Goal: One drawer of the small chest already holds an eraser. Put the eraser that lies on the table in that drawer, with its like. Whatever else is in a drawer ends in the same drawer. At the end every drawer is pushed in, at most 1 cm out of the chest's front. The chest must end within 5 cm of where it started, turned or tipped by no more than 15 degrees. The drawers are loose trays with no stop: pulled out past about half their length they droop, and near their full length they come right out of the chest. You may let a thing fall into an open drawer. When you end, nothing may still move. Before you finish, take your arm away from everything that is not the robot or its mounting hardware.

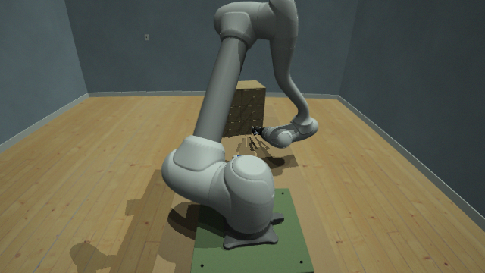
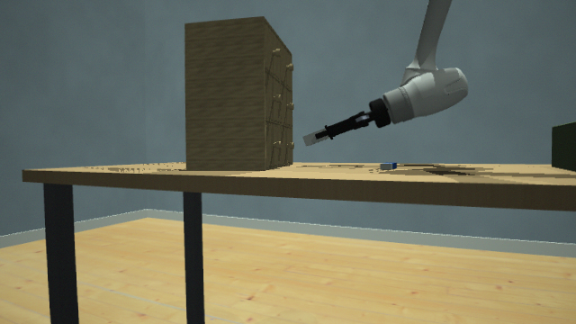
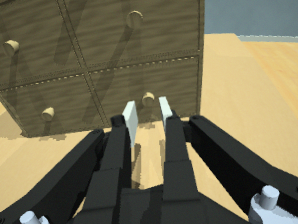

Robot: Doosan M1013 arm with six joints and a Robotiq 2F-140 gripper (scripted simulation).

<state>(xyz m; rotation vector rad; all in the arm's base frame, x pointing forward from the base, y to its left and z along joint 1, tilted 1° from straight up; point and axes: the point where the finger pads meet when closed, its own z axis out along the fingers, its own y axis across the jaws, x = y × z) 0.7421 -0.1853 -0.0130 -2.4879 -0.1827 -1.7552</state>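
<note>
The small wooden chest (image 1: 250, 102) (image 2: 225, 90) (image 3: 133, 50) stands on the table (image 2: 315, 186) with all its drawers pushed in. My gripper (image 2: 310, 139) (image 1: 253, 130) (image 3: 148, 109) hangs low in front of the chest's lower right corner, pointing at it. Its fingers are drawn nearly shut with a narrow gap and hold nothing. The lowest right drawer's knob (image 3: 148, 96) (image 2: 291, 145) shows through the gap, a short way ahead of the fingertips and not touched. The white and blue eraser (image 2: 388, 166) lies flat on the table, below and behind the gripper.
The arm's base stands on a green plate (image 1: 292, 243) at the near end of the table. A dark box (image 2: 564, 146) stands at the right edge of the side view. Other drawer knobs (image 3: 136, 15) (image 3: 48, 112) stick out of the chest's front.
</note>
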